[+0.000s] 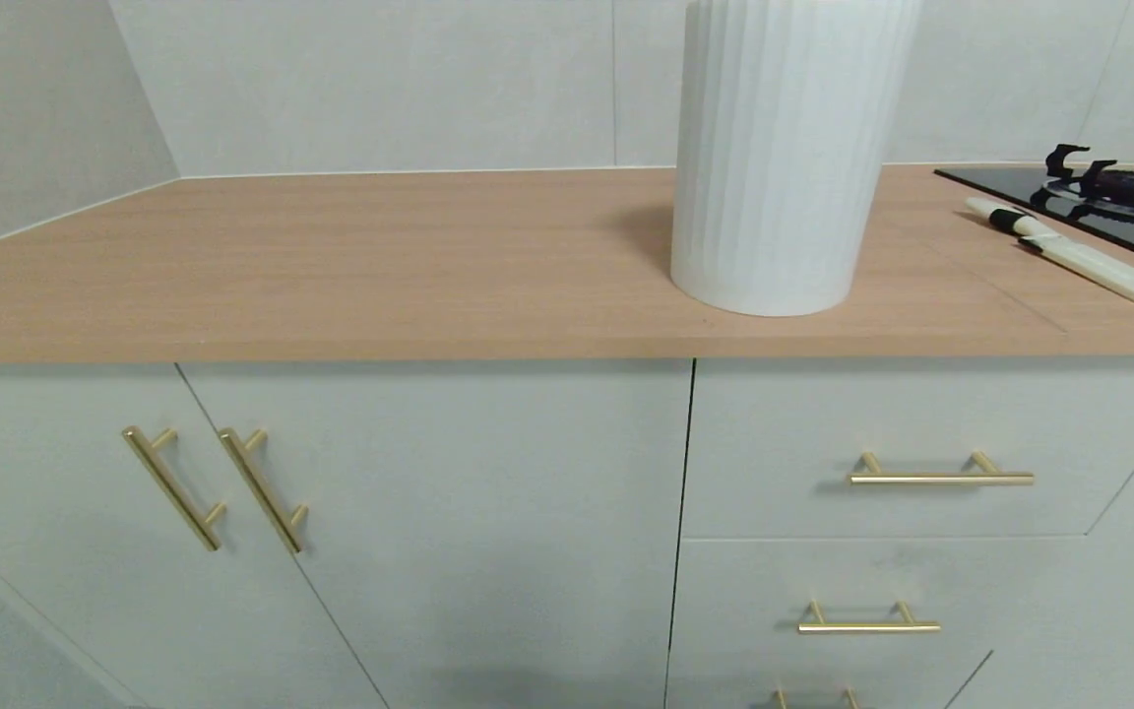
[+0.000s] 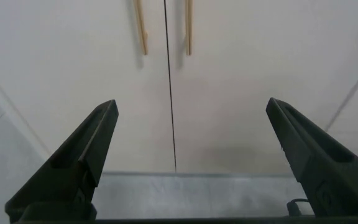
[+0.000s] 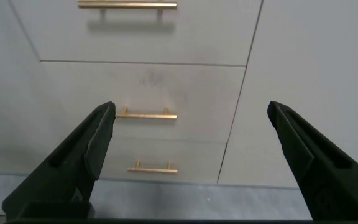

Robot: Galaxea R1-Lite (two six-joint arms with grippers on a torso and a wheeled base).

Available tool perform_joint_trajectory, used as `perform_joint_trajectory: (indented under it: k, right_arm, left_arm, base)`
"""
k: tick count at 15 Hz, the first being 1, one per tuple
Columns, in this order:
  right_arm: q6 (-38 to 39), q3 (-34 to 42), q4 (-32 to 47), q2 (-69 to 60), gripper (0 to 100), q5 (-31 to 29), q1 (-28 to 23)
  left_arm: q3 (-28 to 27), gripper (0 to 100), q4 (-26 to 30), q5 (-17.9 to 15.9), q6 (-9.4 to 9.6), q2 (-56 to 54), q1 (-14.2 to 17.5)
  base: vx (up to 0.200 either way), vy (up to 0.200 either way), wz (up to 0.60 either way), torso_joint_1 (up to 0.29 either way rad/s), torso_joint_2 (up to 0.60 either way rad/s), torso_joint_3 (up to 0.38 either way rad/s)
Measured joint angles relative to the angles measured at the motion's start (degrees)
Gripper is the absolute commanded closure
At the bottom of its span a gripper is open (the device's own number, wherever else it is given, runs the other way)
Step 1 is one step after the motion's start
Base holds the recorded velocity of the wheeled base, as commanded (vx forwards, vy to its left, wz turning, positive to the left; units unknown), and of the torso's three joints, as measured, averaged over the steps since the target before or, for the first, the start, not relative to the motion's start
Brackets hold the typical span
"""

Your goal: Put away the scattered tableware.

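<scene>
we see the container (image 1: pixel 774 167) standing on the counter (image 1: pixel 331 266), right of centre; the knife (image 1: pixel 1084 258) lies further right, beside the stove (image 1: pixel 1118 192); doors (image 1: pixel 449 512) below left, drawers (image 1: pixel 921 418) below right.

I faced a wood-grain countertop (image 1: pixel 331 266) running the width of the scene, backed by a pale tiled wall (image 1: pixel 380 79) that turned a corner at the far left, with a black cooktop (image 1: pixel 1099 202) at the far right. Below on the left were two white cabinet doors (image 1: pixel 488 512), their brass bar handles (image 1: pixel 262 489) side by side, and on the right a stack of white drawers (image 1: pixel 921 423), each with a horizontal brass pull (image 1: pixel 941 478). The light was soft and even, and the floor (image 2: pixel 185 193) at the cabinet foot was pale grey.
</scene>
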Motion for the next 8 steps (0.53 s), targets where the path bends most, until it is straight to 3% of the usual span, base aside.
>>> perform_joint_trajectory:
  k: [1, 8]
  right_arm:
    - [0.02, 0.00, 0.00, 0.00, 0, -0.05, 0.02]
    - [0.05, 0.00, 0.00, 0.00, 0, -0.05, 0.02]
  left_arm:
    - [0.00, 0, 0.02, 0.00, 0.00, 0.00, 0.00]
    - [0.00, 0, 0.02, 0.00, -0.17, 0.00, 0.00]
  base:
    - [0.200, 0.000, 0.00, 0.002, 0.01, 0.002]
    - [0.000, 0.000, 0.00, 0.000, 0.00, 0.000]
